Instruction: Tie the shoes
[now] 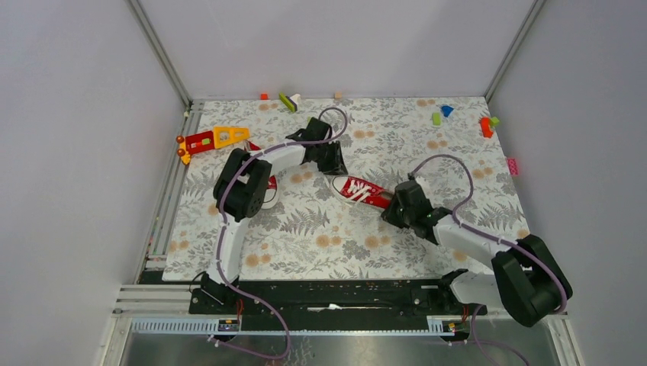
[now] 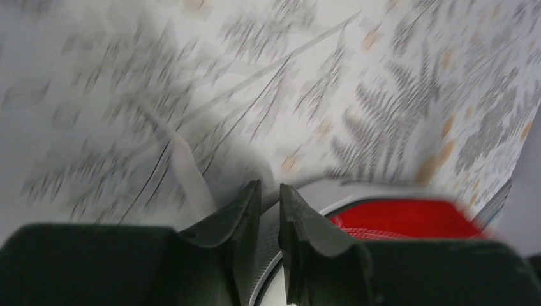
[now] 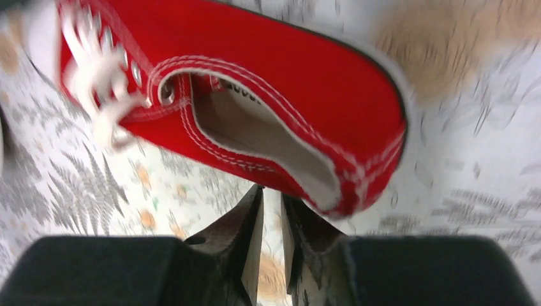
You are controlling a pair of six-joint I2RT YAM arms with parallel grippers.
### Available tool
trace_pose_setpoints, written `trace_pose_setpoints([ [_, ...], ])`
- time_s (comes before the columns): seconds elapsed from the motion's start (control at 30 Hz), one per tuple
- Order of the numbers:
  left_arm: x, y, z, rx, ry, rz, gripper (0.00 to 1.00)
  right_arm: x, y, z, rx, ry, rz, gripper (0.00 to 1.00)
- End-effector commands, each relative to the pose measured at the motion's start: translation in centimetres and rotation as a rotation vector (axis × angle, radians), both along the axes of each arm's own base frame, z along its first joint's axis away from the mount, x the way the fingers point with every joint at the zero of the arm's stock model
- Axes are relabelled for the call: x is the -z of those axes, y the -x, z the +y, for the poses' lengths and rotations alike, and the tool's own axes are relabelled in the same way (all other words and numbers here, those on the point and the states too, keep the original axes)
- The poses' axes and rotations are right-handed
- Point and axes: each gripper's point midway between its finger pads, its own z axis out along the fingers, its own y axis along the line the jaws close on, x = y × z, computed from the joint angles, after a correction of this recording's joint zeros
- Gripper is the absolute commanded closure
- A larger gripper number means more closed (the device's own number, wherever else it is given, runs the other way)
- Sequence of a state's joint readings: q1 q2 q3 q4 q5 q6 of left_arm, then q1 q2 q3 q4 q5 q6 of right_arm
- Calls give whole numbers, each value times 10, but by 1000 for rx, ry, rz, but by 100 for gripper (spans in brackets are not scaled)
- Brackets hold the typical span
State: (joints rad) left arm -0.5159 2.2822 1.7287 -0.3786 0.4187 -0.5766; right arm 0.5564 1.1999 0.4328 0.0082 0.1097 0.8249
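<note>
One red shoe (image 1: pixel 358 191) with white laces lies slanted in the middle of the flowered cloth, between my two grippers. My left gripper (image 1: pixel 333 169) is at its toe. In the left wrist view its jaws (image 2: pixel 269 186) stand nearly together with the ribbed white toe rubber of the shoe (image 2: pixel 395 217) in the narrow gap. My right gripper (image 1: pixel 393 206) is at the heel. In the right wrist view its tips (image 3: pixel 271 191) are just below the lower edge of the collar of the shoe (image 3: pixel 274 83). The other shoe (image 1: pixel 270 185) is mostly hidden under my left arm.
A red-and-yellow toy piece (image 1: pixel 214 139) lies at the far left of the cloth (image 1: pixel 320 236). Small coloured blocks sit along the far edge (image 1: pixel 288 101) and at the far right (image 1: pixel 486 126). Grey walls close in three sides.
</note>
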Motion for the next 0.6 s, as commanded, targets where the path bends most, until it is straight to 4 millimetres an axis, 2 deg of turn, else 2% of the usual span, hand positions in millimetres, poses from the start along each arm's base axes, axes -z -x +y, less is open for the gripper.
trace_pose_setpoints([
  [0.0,-7,46,19,-3,49,9,76,-28,-57,-11,21,50,-88,76],
  [0.03,-10,54,24,-19,61,-11,75,-27,-64,-11,7,52,-80,74],
  [0.07,-11,65,30,-35,64,-21,74,-35,-76,-3,-25,31,-87,72],
  [0.13,-14,82,39,-58,69,-52,70,-45,-92,23,-163,-30,-73,64],
  [0.27,-18,112,52,-68,97,-74,68,-48,-93,58,-325,-127,44,57],
  [0.4,-21,128,57,-52,127,-100,66,-52,-94,48,-284,-118,-32,48],
  [0.57,-33,122,58,-62,128,-153,64,-53,-81,33,-288,-104,-50,43],
])
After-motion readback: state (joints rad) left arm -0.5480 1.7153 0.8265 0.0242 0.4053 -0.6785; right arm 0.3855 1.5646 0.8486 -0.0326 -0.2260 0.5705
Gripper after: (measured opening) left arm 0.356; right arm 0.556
